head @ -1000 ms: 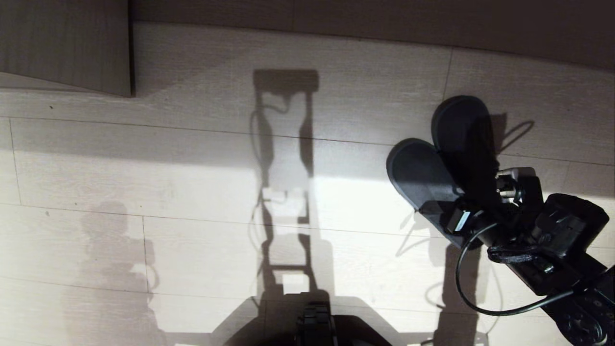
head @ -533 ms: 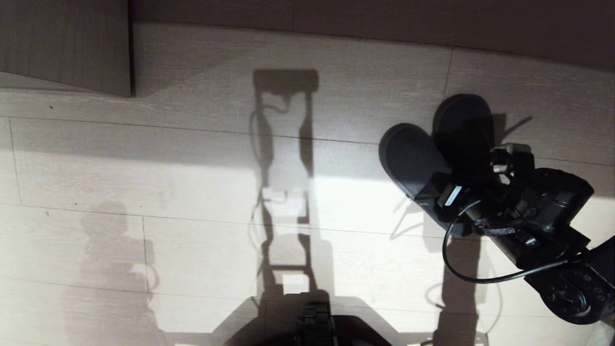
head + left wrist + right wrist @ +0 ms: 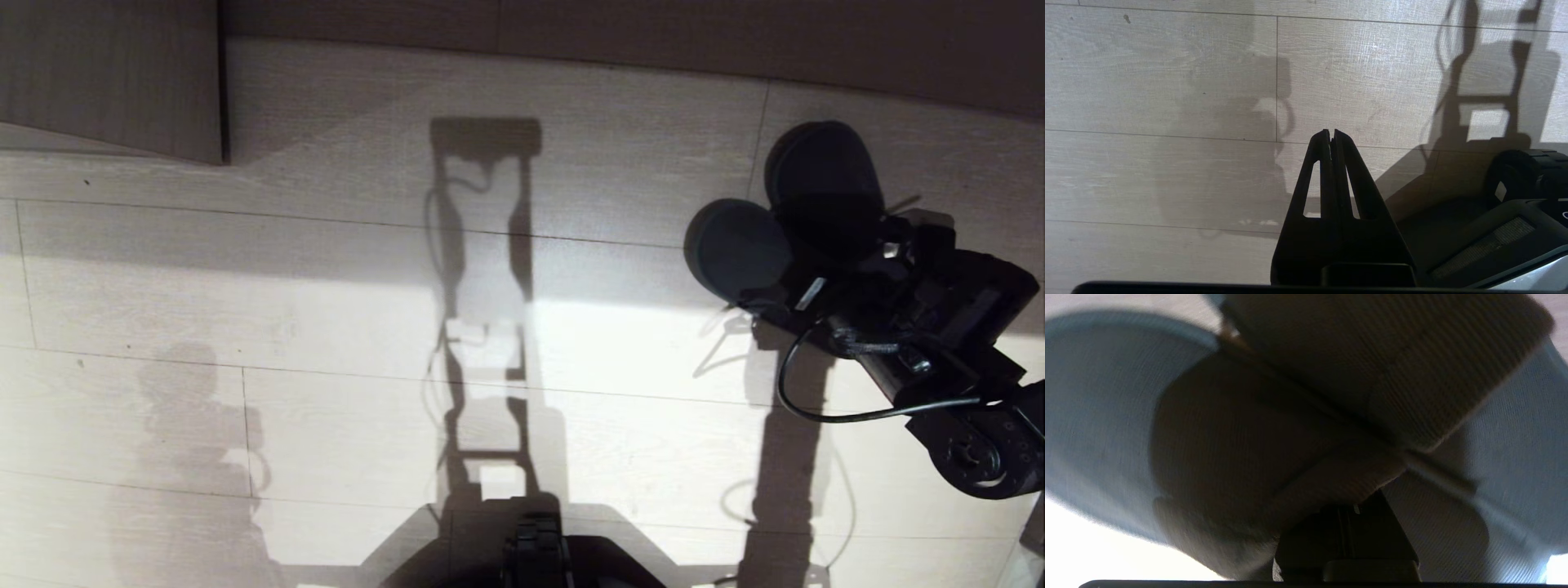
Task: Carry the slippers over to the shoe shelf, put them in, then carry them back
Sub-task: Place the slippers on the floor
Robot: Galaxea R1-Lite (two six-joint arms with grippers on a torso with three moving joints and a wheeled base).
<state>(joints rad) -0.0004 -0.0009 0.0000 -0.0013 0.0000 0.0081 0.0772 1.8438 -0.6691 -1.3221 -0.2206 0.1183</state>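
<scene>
Slippers (image 3: 784, 220) at right side of plank floor (image 3: 326, 286), clamped together at one end in right gripper (image 3: 824, 282), fanned apart toward far side; one slipper overlapping the other, left one nearer, right one farther. Right arm (image 3: 939, 343) entering from right edge, on near side and right of slippers. Wood-grain unit (image 3: 110, 77) at far left corner of floor; its panel continuing along far edge. Robot base (image 3: 535, 555) at near edge, centre. Left gripper (image 3: 1332, 141) over bare floor planks beside robot base, fingers pressed together, well apart from slippers.
</scene>
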